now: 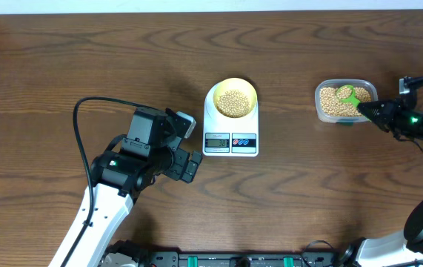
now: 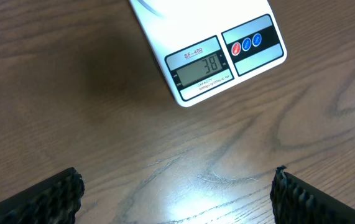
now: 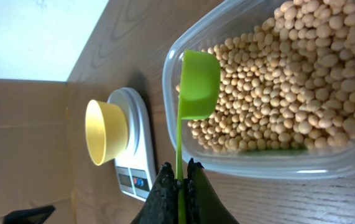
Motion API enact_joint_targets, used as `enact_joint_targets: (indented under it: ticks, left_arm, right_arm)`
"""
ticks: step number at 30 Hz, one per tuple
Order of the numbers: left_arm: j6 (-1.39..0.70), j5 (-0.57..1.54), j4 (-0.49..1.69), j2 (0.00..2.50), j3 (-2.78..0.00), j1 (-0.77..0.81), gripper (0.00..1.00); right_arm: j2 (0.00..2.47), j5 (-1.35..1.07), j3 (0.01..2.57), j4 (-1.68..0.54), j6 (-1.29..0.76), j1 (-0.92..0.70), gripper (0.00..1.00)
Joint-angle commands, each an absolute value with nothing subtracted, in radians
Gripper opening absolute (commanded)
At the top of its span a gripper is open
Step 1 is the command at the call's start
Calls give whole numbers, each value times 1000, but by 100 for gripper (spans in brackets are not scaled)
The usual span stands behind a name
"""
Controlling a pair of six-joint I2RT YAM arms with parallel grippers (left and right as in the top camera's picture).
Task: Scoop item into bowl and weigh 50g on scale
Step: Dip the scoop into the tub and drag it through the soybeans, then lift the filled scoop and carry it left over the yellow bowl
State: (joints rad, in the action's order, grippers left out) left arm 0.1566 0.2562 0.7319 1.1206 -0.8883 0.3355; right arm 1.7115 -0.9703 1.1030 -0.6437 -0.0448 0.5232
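Right claw (image 3: 181, 177) holds scoop (image 3: 199, 78) over beans (image 3: 289, 81) in tub (image 3: 270, 163).

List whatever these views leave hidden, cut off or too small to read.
Overhead: printed words on the scale are too small to read.
Overhead: whether the green scoop is loaded is too small to tell.
Right wrist: the bowl shows side-on, its own wall hiding its contents.
Right wrist: the tub is cut off by top and right edges.
Left wrist: the bowl lies beyond the top edge; only the scale's front shows.
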Motion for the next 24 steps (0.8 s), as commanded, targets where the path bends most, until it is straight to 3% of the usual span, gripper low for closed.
enact_joint_targets:
  ticks: [1,24]
  left_arm:
    - [153,250,731,1122,-888,331,98]
    - [152,250,731,1122,-888,331,98]
  right_arm:
    - [1722,-1040,1095,-656,-43,540,1]
    - [1722,-1212,1095,-694,-18,602,1]
